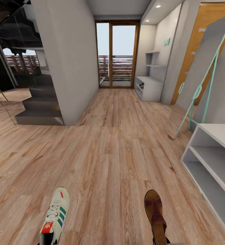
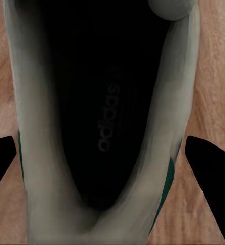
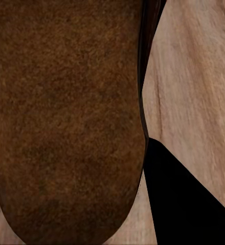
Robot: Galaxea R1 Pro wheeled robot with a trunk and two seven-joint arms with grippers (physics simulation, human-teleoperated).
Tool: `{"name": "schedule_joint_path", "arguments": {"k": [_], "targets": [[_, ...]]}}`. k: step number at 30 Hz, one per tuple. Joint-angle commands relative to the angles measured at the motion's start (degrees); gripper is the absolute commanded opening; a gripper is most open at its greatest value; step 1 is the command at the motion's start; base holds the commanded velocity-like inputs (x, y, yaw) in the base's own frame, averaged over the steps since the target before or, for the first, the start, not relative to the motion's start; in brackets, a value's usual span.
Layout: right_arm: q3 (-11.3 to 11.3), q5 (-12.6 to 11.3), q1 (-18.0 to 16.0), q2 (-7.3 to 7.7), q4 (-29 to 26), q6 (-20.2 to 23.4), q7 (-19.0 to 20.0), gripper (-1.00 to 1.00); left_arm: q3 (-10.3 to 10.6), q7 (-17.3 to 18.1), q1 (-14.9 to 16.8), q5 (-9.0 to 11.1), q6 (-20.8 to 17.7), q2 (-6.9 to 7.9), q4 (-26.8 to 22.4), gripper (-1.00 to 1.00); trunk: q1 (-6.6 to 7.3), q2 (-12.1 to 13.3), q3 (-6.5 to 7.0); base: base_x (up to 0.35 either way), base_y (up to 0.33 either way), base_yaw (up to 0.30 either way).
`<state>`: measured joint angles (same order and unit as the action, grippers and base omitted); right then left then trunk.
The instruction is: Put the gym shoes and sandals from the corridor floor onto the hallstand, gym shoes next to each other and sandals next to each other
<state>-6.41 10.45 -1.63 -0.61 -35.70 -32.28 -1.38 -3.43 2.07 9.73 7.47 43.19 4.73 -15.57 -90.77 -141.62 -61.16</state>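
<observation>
Gym shoe [image 1: 55,214] gripped between left fingers [image 2: 207,168]; brown sandal [image 1: 155,212] against right finger [image 3: 181,199] — grip unclear — above wood-plank floor [image 1: 109,153].

The corridor floor [image 1: 116,143] was found open down its middle. Passage was bounded by the grey wall [image 1: 70,58] on one side and the hallstand [image 1: 213,160] and leaning panel [image 1: 208,64] opposite.
</observation>
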Motion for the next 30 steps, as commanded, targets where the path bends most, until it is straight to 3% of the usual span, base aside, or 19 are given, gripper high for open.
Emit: {"name": "schedule_joint_path", "arguments": {"k": [1,10,30], "targets": [[-0.3,0.4,0.0,-0.04,0.2,-0.2,0.0,-1.00,-0.1,0.3,0.0,0.2,0.1,-0.03,0.0,-1.00,-0.02,0.0,-0.05,0.338,0.000,0.000],[-0.3,0.4,0.0,-0.09,0.7,-0.1,0.0,-1.00,0.0,0.3,0.0,0.2,0.2,-1.09,-0.6,-1.00,-0.02,0.0,-0.05,0.338,0.000,0.000],[-0.3,0.4,0.0,-0.09,0.6,-0.1,0.0,-1.00,-0.1,0.4,0.0,0.2,0.1,-1.13,0.0,-1.00,-0.02,0.0,-0.05,0.338,0.000,0.000]]}}
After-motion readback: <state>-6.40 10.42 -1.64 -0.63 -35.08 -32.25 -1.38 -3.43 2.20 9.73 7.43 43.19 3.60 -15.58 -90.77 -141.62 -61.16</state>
